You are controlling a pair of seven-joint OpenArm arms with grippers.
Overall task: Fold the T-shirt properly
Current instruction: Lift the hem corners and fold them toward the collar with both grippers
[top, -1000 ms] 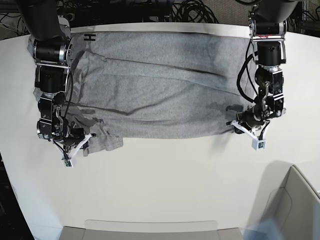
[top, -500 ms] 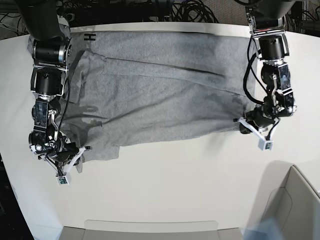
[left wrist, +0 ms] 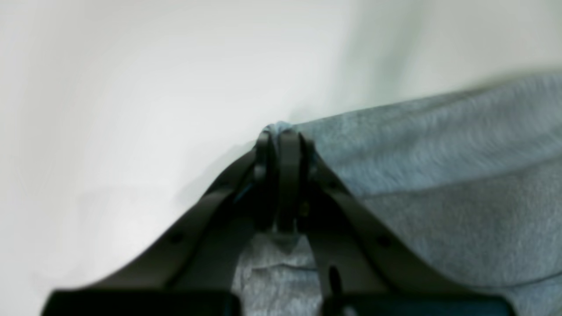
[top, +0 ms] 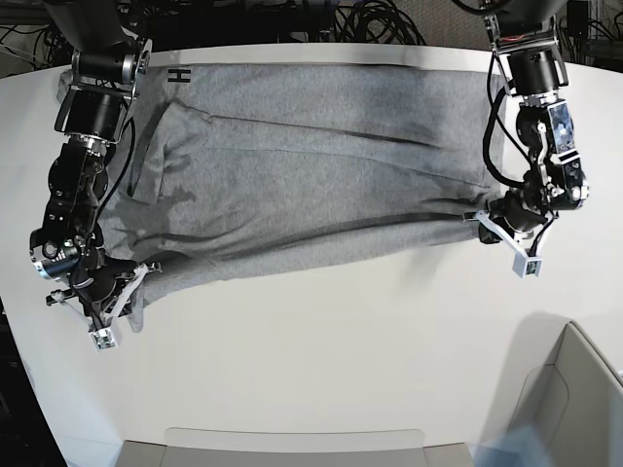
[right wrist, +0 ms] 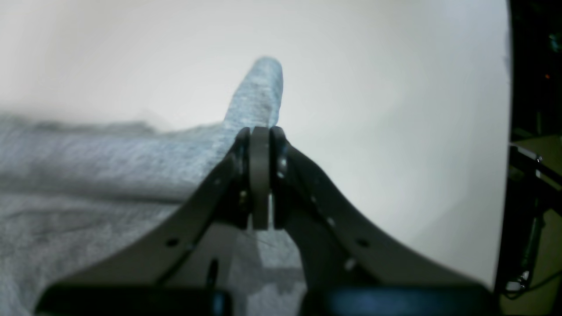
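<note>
Both arms have drawn apart since a second ago, stretching the T-shirt [top: 311, 165] taut across the far half of the table [top: 321, 360]. Left gripper [top: 508, 235] and right gripper [top: 109, 304]: jaws clamped on its near corners, likely tensioning out wrinkles before folding.

This looks like a robotics lab. A bare white table [top: 321, 360] carries two black robot arms [top: 76, 175], and tangled black cables [top: 370, 19] run behind its far edge.
</note>
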